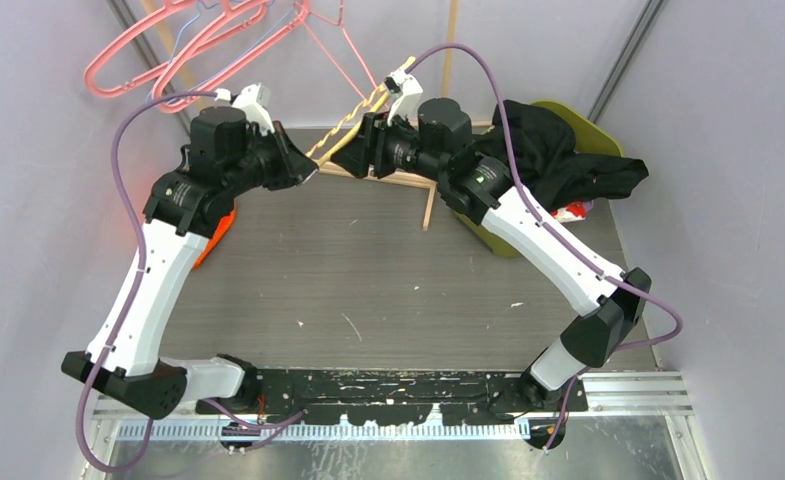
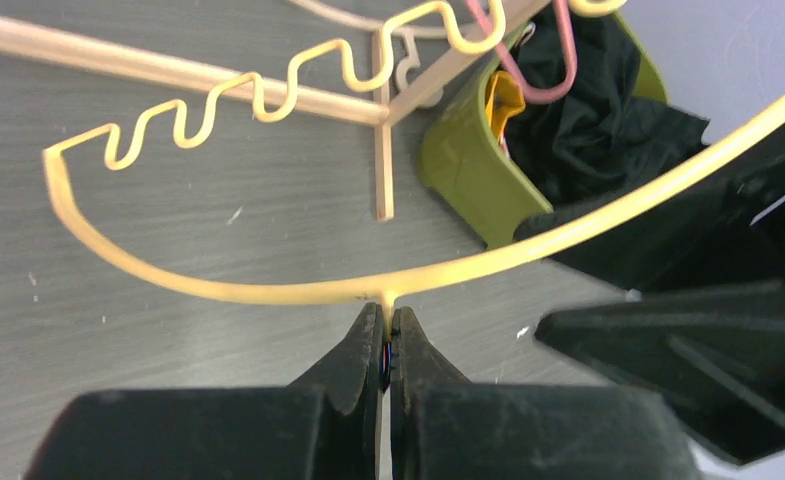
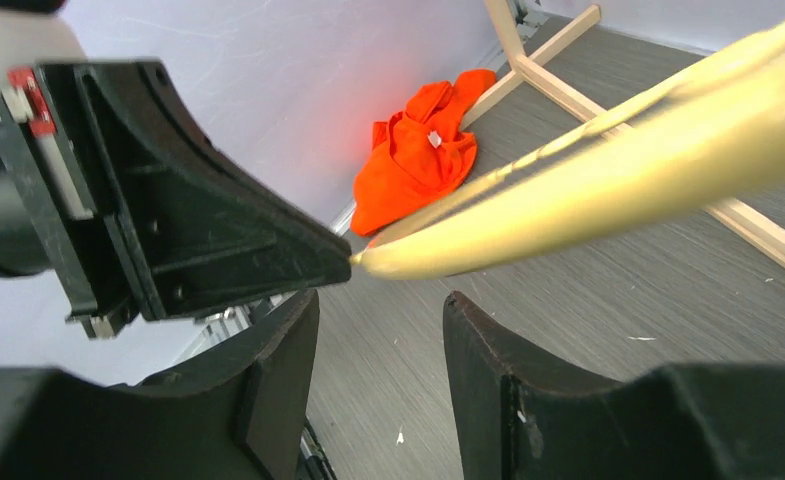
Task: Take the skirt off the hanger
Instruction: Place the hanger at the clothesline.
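Two grippers met at the pale yellow plastic hanger (image 2: pixel 268 292). Left gripper (image 2: pixel 386 320) pinched its hook's stem. Right gripper (image 3: pixel 383 300) sat half-spread just under the hanger's long edge, holding nothing. Hanger looked bare. Skirt possibly the crumpled orange cloth (image 3: pixel 418 160) on the table beside the left arm; could not tell.

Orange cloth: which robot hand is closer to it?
Left. The left gripper, shut on the yellow hanger, hangs just right of the orange cloth. The right gripper, open, is farther right, beyond the left one.
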`<action>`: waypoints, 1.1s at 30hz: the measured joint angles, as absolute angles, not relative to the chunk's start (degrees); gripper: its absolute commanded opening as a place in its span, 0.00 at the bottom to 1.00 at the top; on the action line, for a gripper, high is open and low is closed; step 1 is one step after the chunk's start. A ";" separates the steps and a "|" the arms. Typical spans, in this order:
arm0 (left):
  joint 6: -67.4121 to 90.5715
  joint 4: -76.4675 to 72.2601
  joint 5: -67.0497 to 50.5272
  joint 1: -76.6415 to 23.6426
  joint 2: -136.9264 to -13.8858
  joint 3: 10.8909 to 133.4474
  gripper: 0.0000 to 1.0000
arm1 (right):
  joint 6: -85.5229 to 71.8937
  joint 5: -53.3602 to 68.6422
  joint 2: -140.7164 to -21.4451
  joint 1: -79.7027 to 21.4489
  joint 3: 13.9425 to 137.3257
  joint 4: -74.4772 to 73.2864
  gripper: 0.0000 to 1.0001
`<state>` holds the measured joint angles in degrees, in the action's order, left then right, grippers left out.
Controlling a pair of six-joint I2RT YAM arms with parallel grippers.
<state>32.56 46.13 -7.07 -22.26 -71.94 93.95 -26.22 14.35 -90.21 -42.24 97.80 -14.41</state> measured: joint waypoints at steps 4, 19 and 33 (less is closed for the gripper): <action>31.90 46.94 -7.11 -21.96 -76.07 100.51 0.00 | -25.36 14.70 -89.62 -42.39 97.45 -15.22 0.54; 31.64 47.16 -9.21 -21.71 -78.48 101.82 0.00 | -23.81 11.57 -89.71 -42.44 98.32 -13.23 0.55; 32.56 47.62 -9.10 -21.61 -75.35 100.75 0.00 | -24.84 6.66 -93.49 -42.44 100.36 -8.38 0.56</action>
